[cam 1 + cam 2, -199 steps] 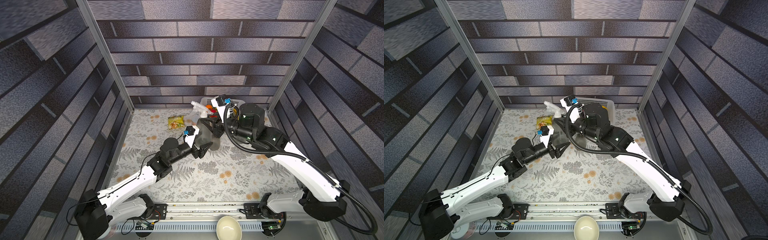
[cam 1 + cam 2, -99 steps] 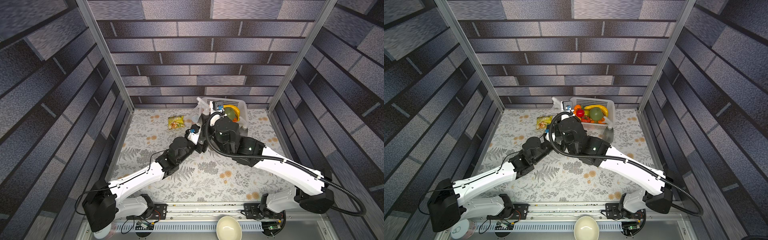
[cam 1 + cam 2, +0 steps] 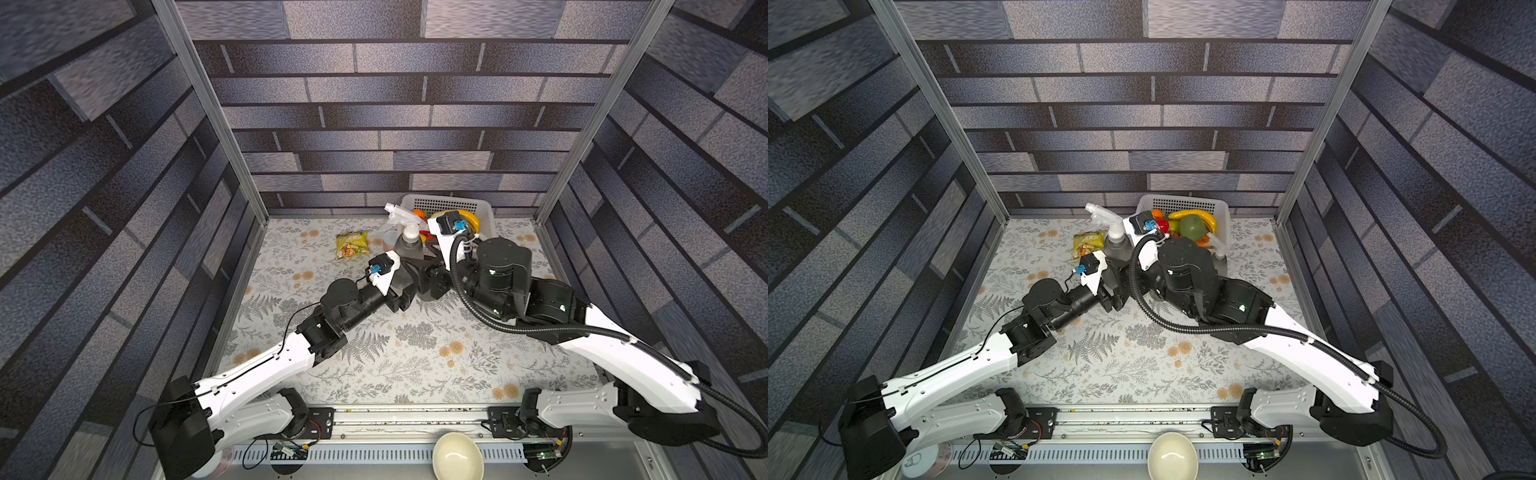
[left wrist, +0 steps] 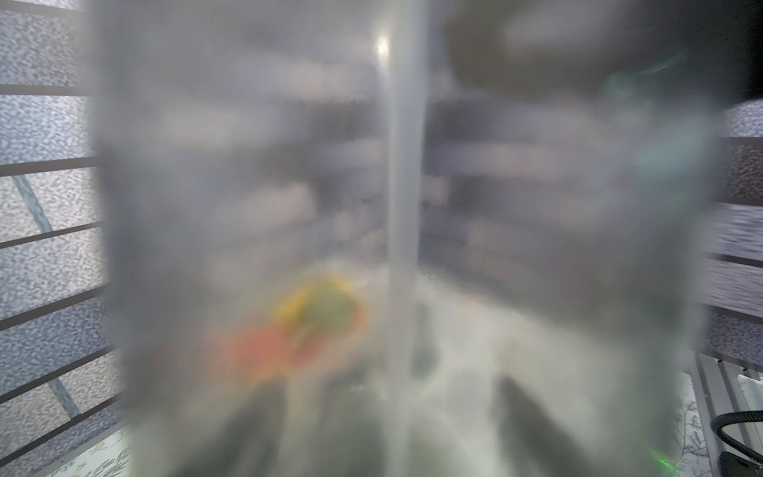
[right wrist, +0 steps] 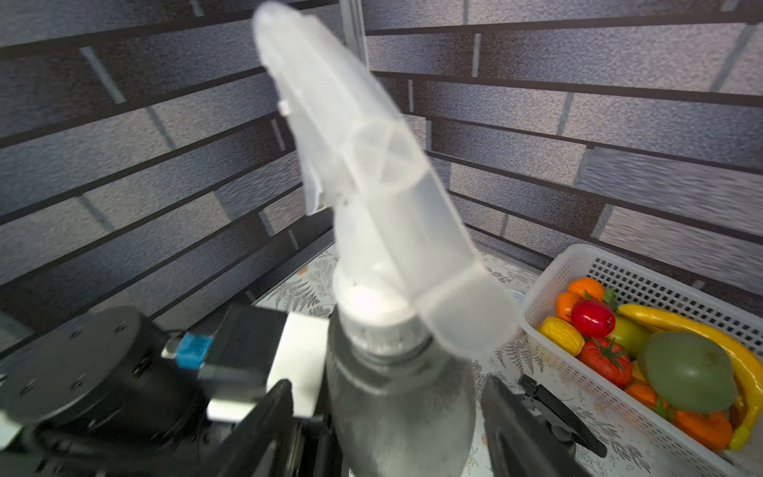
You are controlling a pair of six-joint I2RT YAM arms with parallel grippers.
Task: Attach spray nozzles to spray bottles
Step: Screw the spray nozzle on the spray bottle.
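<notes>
White basket [image 3: 449,203] of fruit [image 3: 1192,224], yellow packet [image 3: 352,245], perhaps snacks; cream bowl [image 3: 457,457].

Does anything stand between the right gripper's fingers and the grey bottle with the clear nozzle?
Nothing visible: the right gripper is open, one finger on each side of the spray bottle, with clear gaps.

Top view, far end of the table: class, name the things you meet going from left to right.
In a top view: yellow snack packet → spray bottle topped with its clear nozzle → white basket of fruit.
</notes>
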